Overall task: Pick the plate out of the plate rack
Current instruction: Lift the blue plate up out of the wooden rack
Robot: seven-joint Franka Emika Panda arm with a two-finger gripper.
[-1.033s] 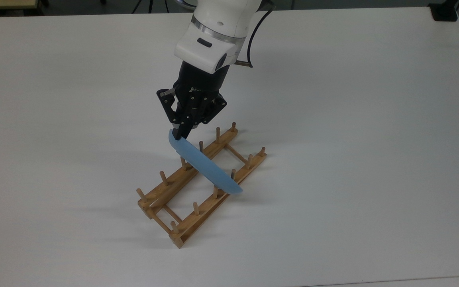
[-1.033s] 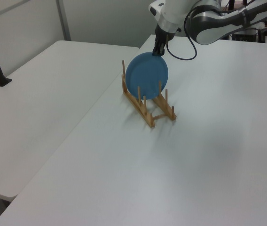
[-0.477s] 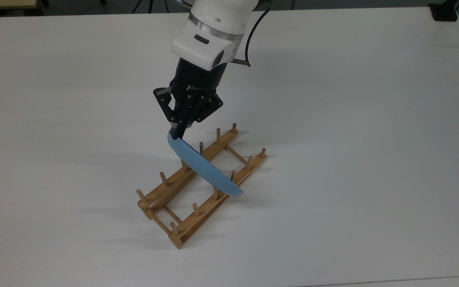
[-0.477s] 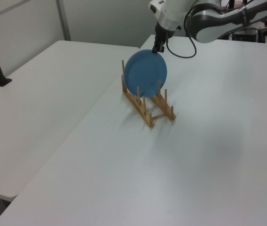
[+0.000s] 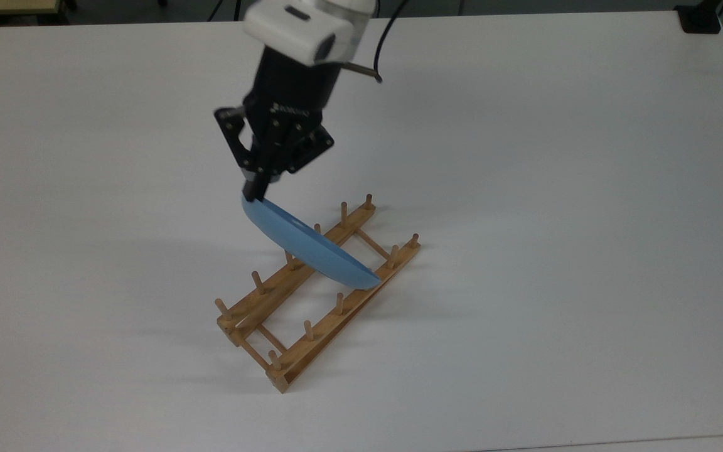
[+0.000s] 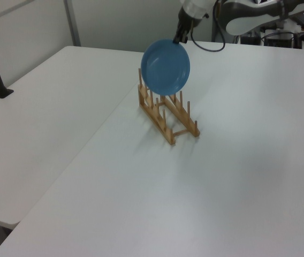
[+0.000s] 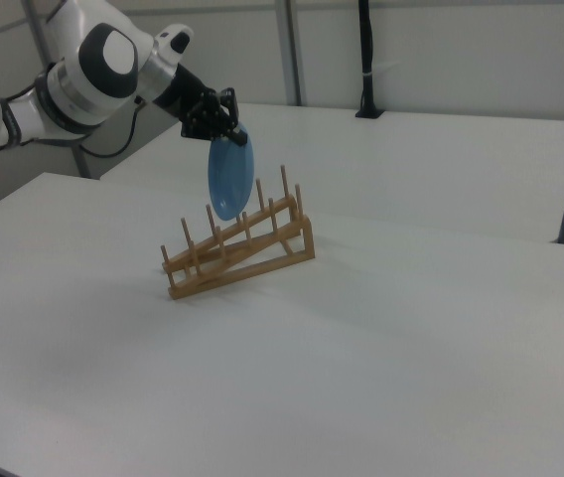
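Below gripper: plate hanging pinched by rim, above plate rack.

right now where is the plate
The plate hangs on edge from the hand gripping its top rim, just above the plate rack near the left view's centre.

We see a glossy white arm of rounded segments with a dark grey round joint cap. Its white wrist block carries a small dark oval slot and a metal ring. A black cable loops beside it. Our black gripper shows small screws and faint lettering.
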